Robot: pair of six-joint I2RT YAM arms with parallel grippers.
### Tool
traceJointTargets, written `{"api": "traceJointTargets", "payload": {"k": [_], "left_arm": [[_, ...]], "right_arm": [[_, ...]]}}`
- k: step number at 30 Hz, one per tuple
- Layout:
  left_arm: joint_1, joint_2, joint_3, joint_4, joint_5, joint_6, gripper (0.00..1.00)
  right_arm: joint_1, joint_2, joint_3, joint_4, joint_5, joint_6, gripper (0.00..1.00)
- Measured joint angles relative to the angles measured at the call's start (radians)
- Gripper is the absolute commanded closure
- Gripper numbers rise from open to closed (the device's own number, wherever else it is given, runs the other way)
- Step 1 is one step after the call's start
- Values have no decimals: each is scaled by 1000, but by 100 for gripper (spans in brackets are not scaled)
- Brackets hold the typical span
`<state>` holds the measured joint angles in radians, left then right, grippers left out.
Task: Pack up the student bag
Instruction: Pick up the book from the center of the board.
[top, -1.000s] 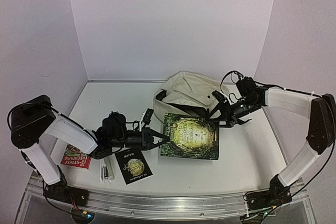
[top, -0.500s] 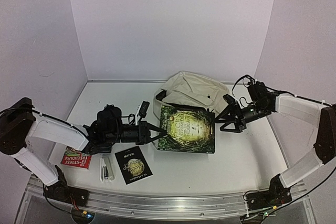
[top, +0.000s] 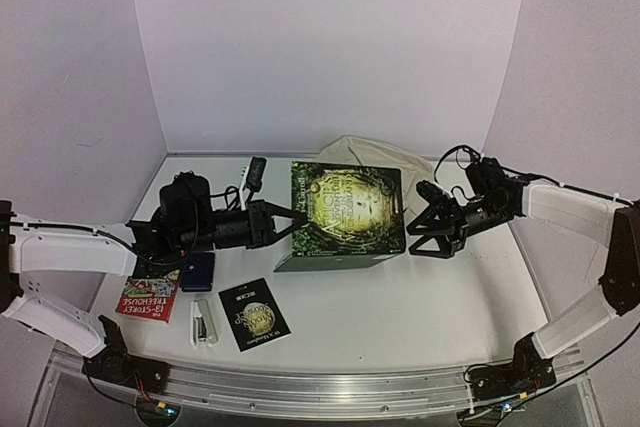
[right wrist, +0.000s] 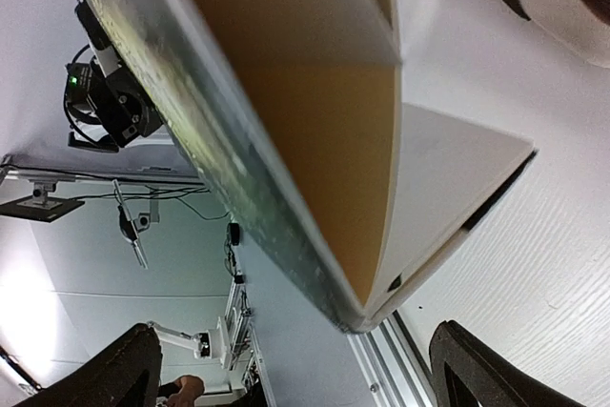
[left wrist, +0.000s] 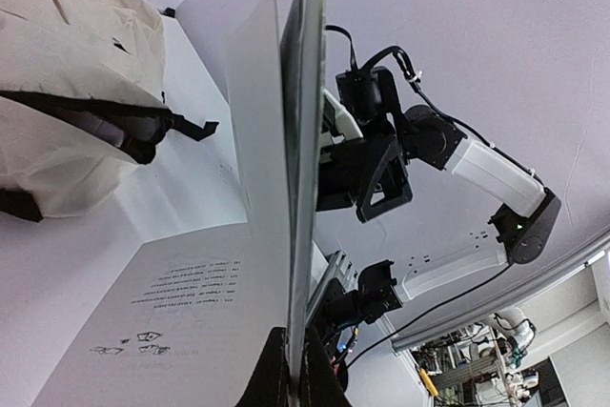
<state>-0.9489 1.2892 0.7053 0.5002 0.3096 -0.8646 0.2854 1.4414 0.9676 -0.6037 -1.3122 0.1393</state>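
The green hardback book (top: 347, 205) stands tilted up off the table, with its cover raised and its pages (left wrist: 162, 312) hanging open below. My left gripper (top: 296, 218) is shut on the left edge of that cover (left wrist: 303, 140), pinching it between its fingers (left wrist: 297, 376). My right gripper (top: 416, 232) is open just right of the book and touches nothing. In the right wrist view the book's corner (right wrist: 381, 264) hangs between and above the right gripper (right wrist: 295, 369). The cream student bag (top: 372, 150) lies behind the book, mostly hidden; its black strap (left wrist: 143, 126) shows in the left wrist view.
At the front left lie a red paperback (top: 148, 298), a small black booklet (top: 254, 314), a white stapler-like item (top: 203, 326) and a blue object (top: 197, 271). Walls enclose the table on three sides.
My left gripper has lifted the book's cover up and drawn back to the left, so the book now stands tilted. My right gripper has opened a little wider and shifted slightly.
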Motion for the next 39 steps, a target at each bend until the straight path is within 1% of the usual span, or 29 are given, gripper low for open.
{"api": "traceJointTargets", "payload": {"k": [8,11,14,18,22,27,30,33,36,39], "left_arm": [[1,-46,19,-100,-117,62,100],[1,-48,26,-111,-136,73,100],[1,-46,34,-104,-138,71,100],[1,-34,35,-45,-125,43,100],[2,-8,35,33,-104,4,100],[11,19,34,89,-89,-45,100],[13,21,31,113,-75,-72,100],[14,21,18,146,-68,-86,100],[16,23,11,170,-54,-98,100],[16,23,6,195,-37,-109,100]], "right_arm": [[15,0,1,-17,-20,22,2],[32,7,9,-20,-25,32,2],[75,30,33,-24,-25,39,2],[113,66,79,-26,-24,46,2],[114,96,119,-25,-19,46,2],[109,107,172,-23,13,52,2],[108,107,190,33,28,92,2],[108,107,182,132,38,188,8],[108,109,176,191,47,252,14],[108,110,176,224,51,290,26]]}}
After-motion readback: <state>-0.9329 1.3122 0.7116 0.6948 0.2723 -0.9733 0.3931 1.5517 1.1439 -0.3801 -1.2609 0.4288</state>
